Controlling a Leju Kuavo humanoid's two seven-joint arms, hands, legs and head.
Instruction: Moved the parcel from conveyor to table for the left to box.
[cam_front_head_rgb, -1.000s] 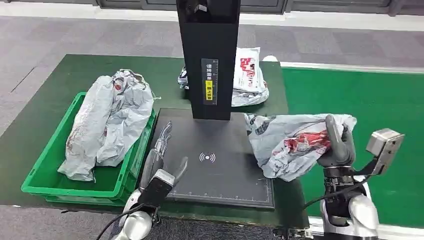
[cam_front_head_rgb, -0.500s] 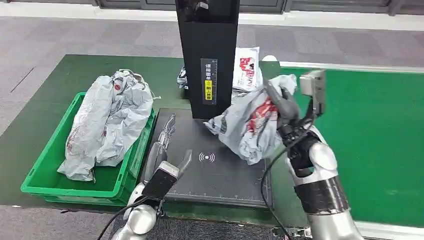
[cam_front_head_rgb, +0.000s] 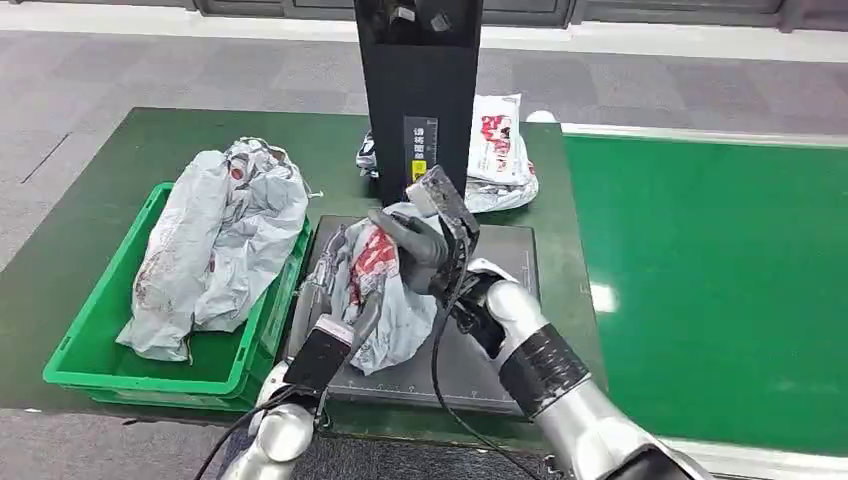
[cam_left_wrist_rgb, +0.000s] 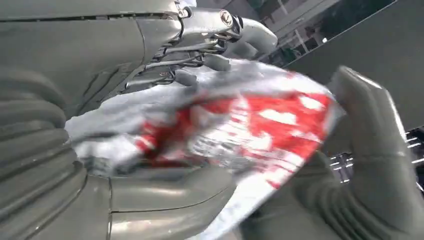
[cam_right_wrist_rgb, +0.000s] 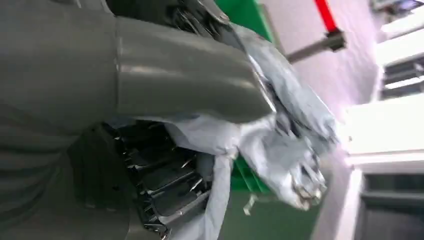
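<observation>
Your right hand (cam_front_head_rgb: 412, 245) clamps the parcel (cam_front_head_rgb: 380, 295) low over the black pad (cam_front_head_rgb: 500, 265), right against your left hand (cam_front_head_rgb: 325, 290), whose spread fingers wait to take it for the bin (cam_front_head_rgb: 90, 340).

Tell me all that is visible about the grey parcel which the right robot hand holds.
The parcel is a soft grey plastic mailing bag with red print, crumpled and wrinkled. The right robot hand grips its upper part, so it hangs low over the black scanner plate, just right of the green bin. The left robot hand is right against its left side with fingers spread; the left wrist view shows the bag between its thumb and fingers.
</observation>
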